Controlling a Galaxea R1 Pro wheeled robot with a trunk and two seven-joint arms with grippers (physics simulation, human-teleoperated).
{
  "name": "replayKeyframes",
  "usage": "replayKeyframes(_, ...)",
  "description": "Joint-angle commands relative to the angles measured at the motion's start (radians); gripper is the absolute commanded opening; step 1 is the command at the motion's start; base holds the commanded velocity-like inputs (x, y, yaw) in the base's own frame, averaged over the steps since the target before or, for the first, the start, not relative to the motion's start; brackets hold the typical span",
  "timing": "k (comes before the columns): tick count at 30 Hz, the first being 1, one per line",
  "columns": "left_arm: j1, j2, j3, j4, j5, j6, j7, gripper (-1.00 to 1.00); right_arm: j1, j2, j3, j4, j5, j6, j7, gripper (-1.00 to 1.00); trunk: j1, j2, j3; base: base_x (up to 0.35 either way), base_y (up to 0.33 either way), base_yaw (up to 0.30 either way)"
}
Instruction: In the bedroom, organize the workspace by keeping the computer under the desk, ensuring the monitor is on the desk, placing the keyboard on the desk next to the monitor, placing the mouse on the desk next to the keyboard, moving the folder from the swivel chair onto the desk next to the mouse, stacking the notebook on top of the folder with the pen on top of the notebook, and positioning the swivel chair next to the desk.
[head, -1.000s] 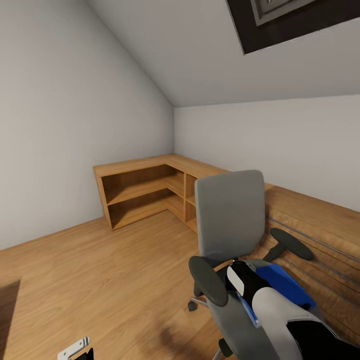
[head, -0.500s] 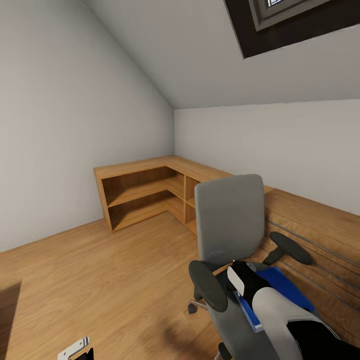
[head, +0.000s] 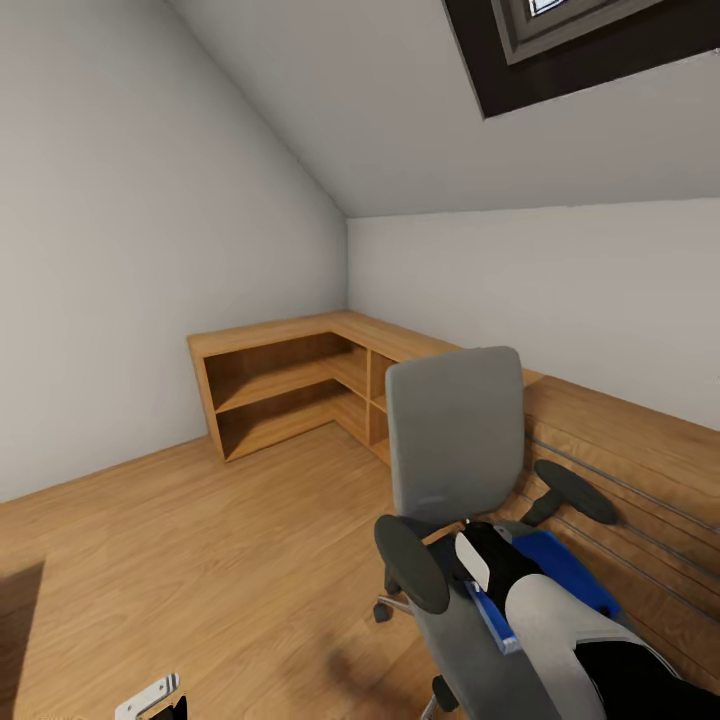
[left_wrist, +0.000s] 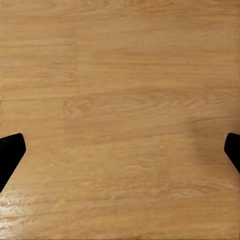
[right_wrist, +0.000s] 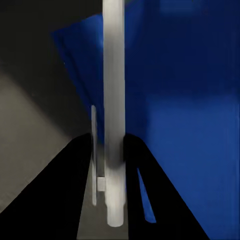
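Head view of an attic bedroom: the grey upholstered swivel chair (head: 455, 450) with black armrests stands on the light wooden plank floor (head: 200, 540), just beside a low wooden wall cabinet (head: 640, 450) and near an L-shaped open wooden shelf unit (head: 290, 385) in the corner. The flat bright blue folder (head: 560, 570) lies on the chair seat, its long axis running from the chair's backrest toward the robot. The right gripper (right_wrist: 114, 165) reaches over the seat at the folder's near left edge; the white-and-black right forearm (head: 540, 610) covers much of the seat. In the right wrist view the two dark fingers (right_wrist: 65, 200) close on a pale pen with a clip, which runs straight away between them with the blue cover spreading to one side, so the gripper appears to hold the pen above the folder. The head view cannot confirm this, since the arm hides the contact. The left gripper (left_wrist: 120, 155) hangs low, well apart from the chair, fingers spread wide over bare floor in the left wrist view. The right arm is thus the nearer one; the coming move is judged to be a release of the pen and a drawing back of the arm, the folder staying on the seat.
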Motion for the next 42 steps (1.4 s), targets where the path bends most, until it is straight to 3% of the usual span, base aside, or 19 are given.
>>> replayKeyframes(1, 0.0, 0.0, -0.002, 0.0, 0.008, -0.003, 0.003, 1.0, 0.0, 0.0, 0.002, -0.002, -0.012, 0.003, -0.007, -1.0, 0.0, -0.001, -0.001, -0.235, -0.1, 0.0)
replayKeyframes(15, 0.0, 0.0, -0.002, 0.0, 0.008, -0.003, 0.003, 1.0, 0.0, -0.001, 0.001, -0.007, -0.017, 0.003, -0.005, -1.0, 0.0, -0.001, -0.001, -0.292, -0.06, 0.0)
replayKeyframes(20, 0.0, 0.0, -0.004, 0.001, 0.008, -0.003, 0.003, 1.0, 0.0, 0.0, -0.002, -0.009, -0.017, -0.033, -0.009, -1.0, 0.0, -0.001, 0.0, -0.309, -0.065, -0.018)
replayKeyframes(42, 0.0, -0.001, -0.007, 0.02, 0.005, -0.003, 0.001, 1.0, 0.0, 0.003, -0.002, -0.009, -0.02, -0.048, -0.012, -1.0, 0.0, -0.001, 0.0, -0.28, -0.095, -0.243)
